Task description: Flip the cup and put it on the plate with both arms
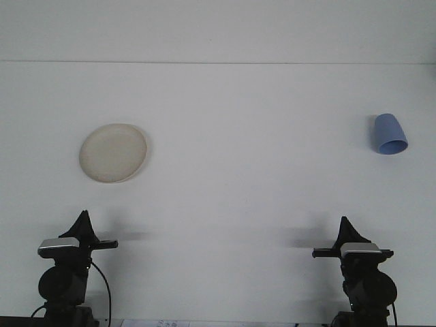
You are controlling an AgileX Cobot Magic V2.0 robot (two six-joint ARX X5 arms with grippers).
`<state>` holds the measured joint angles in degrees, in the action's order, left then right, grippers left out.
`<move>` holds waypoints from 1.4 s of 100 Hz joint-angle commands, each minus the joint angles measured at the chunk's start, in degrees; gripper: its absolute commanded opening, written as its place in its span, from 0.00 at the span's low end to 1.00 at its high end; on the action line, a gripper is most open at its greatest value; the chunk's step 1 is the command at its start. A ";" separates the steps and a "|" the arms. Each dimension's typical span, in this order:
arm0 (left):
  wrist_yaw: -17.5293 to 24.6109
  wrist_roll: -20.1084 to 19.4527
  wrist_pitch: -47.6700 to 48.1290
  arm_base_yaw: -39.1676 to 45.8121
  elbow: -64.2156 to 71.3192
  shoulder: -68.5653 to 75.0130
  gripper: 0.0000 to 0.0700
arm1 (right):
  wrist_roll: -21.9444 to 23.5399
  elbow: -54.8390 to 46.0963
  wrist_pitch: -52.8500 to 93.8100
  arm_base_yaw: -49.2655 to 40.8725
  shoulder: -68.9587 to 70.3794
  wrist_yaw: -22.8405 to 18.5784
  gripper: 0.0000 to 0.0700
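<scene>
Clearly blue cup [389, 134] sits upper right on desk [238, 170], mouth toward camera, above right pincer [344, 223], nearer it; plate [113, 152] left, above left pincer [83, 216]. Pincer states: both closed.

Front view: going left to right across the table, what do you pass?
Left gripper → cream plate → right gripper → blue cup lying on its side near the right edge.
</scene>
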<state>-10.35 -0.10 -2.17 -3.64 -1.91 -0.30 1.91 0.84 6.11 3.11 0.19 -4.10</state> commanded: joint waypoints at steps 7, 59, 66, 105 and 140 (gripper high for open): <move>-0.13 -0.35 -0.57 -0.02 1.09 0.13 0.02 | 0.44 -0.11 -0.52 0.11 -0.11 -0.02 0.01; -0.15 -0.35 -0.57 -0.02 1.09 0.13 0.02 | 0.44 -0.11 -0.52 0.11 -0.11 -0.02 0.01; -0.13 -0.35 -0.57 -0.02 1.09 0.13 0.02 | 0.44 -0.11 -0.55 0.11 -0.11 -0.02 0.01; -0.15 -0.35 -0.57 -0.02 1.09 0.13 0.02 | 19.34 0.00 -2.23 -0.04 -0.11 -6.51 0.01; -0.15 -0.35 -0.57 -0.02 1.09 0.13 0.02 | 11.47 24.55 4.66 -0.15 9.31 1.90 0.42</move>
<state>-10.35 -0.12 -2.17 -3.64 -1.91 -0.30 20.10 20.60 8.29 3.01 5.78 -3.42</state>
